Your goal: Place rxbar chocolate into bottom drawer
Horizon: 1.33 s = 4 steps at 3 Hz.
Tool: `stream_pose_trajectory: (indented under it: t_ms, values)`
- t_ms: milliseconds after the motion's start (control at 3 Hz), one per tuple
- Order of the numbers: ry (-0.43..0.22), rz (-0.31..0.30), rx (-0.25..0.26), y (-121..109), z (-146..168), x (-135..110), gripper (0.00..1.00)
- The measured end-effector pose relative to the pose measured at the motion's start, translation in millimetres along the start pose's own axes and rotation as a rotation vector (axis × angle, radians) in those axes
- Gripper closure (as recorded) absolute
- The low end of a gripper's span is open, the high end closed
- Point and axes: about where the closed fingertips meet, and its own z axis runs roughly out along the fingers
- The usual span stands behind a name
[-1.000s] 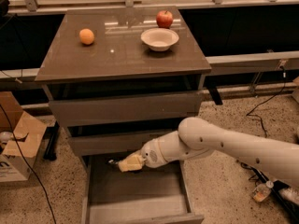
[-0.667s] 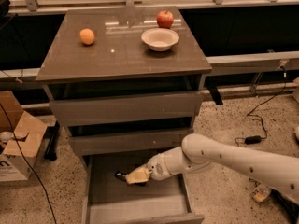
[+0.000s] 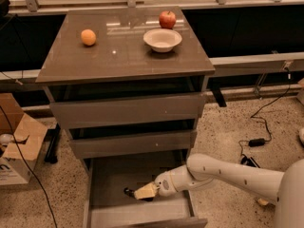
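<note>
Camera view
Hand: the hand (image 3: 142, 192) is low inside the bottom drawer (image 3: 114, 175), just above its floor, toward the front and a little right of centre; its tan fingers (image 3: 146, 191) point left
Hand state: clenched on the rxbar chocolate (image 3: 127, 191); the fingers read as one narrow wedge, with the bar's end sticking out past their tips
Rxbar chocolate: small and dark; only its left end shows clear of the hand, down at or almost on the drawer floor; whether it touches the floor I cannot tell; lettering on the wrapper cannot be made out
Bottom drawer: pulled well out toward the camera; flat grey floor, plain front edge at the bottom of the view
Arm: the white arm (image 3: 228, 175) comes in from the lower right and crosses the drawer's right wall; its pale wrist sits just behind the hand
Other drawers: the middle drawer (image 3: 133, 144) and top drawer (image 3: 128, 110) sit above; both are pushed in, with dark gaps over them
Desk: the grey-brown desk (image 3: 123, 61) carries an orange (image 3: 88, 37) at the left, a white bowl (image 3: 162, 39) at the right and a red apple (image 3: 167, 19) just behind the bowl
Surroundings: a cardboard box (image 3: 16, 151) stands on the speckled floor at the left; a black cable with an adapter (image 3: 256, 141) lies at the right
</note>
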Motion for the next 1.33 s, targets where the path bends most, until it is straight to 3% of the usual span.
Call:
stream_pose_trajectory:
  t_ms: [333, 667, 1333]
  values:
    - [0.000, 0.000, 0.000, -0.1, 0.3, 0.0, 1.00]
    - [0.031, -0.022, -0.032, -9.2, 29.1, -4.6, 1.00]
    - [0.093, 0.036, -0.021, -81.2, 95.8, 1.1, 1.00]
